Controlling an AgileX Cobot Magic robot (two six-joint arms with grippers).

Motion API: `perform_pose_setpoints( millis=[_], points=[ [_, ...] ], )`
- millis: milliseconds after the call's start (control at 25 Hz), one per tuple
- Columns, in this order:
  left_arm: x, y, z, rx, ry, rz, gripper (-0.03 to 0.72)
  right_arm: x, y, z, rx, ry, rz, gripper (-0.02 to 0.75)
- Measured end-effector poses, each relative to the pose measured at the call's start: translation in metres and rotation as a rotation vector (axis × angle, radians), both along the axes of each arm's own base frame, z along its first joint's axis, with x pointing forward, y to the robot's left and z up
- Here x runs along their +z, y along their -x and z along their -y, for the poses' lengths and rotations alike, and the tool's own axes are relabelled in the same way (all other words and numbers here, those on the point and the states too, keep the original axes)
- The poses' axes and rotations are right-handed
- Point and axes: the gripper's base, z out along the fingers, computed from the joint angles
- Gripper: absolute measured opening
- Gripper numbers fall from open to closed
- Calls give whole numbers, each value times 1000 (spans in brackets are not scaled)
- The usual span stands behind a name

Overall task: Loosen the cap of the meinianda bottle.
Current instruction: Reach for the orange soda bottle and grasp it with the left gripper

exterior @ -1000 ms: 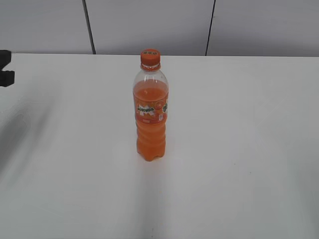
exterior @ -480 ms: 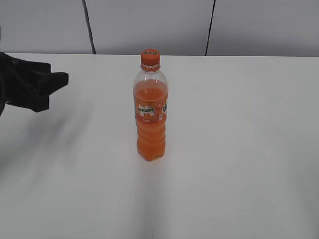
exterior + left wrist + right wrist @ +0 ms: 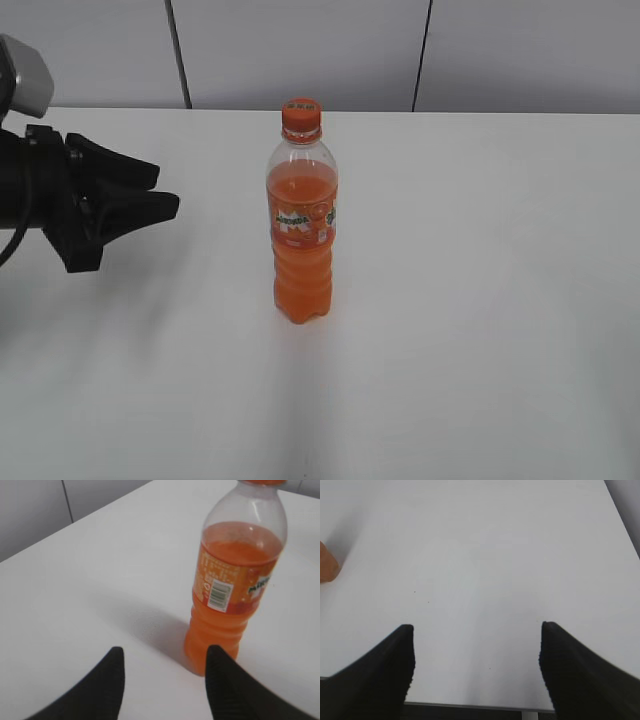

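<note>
The meinianda bottle (image 3: 302, 225) stands upright in the middle of the white table, with orange drink and its orange cap (image 3: 301, 115) screwed on top. It also shows in the left wrist view (image 3: 235, 575), with the cap (image 3: 262, 481) cut by the top edge. My left gripper (image 3: 160, 190) is open and empty, to the left of the bottle at mid height; its black fingers (image 3: 162, 655) point toward the bottle's base. My right gripper (image 3: 476, 627) is open and empty above the table's right edge; only the bottle's base (image 3: 327, 562) shows at its view's left edge.
The white table (image 3: 480, 300) reaches back to a grey panelled wall (image 3: 300, 50). The table's right edge (image 3: 470, 706) lies just under my right gripper.
My left gripper has moved in from the left edge toward the bottle. The bottle has not moved.
</note>
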Motion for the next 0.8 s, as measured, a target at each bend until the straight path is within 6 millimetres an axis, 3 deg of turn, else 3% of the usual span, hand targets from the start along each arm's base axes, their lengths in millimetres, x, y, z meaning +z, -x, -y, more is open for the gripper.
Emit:
perform_pose_setpoints(
  millis=[280,520,800],
  points=[
    [-14,-3,1,-76,-61,-23,350,0,0,0,0,0,0,584],
    [-28,-8,1,-65,-54,-59,480,0,0,0,0,0,0,584],
    [-38,-11,4,-83,-25,-55,513,0,0,0,0,0,0,584]
  ],
)
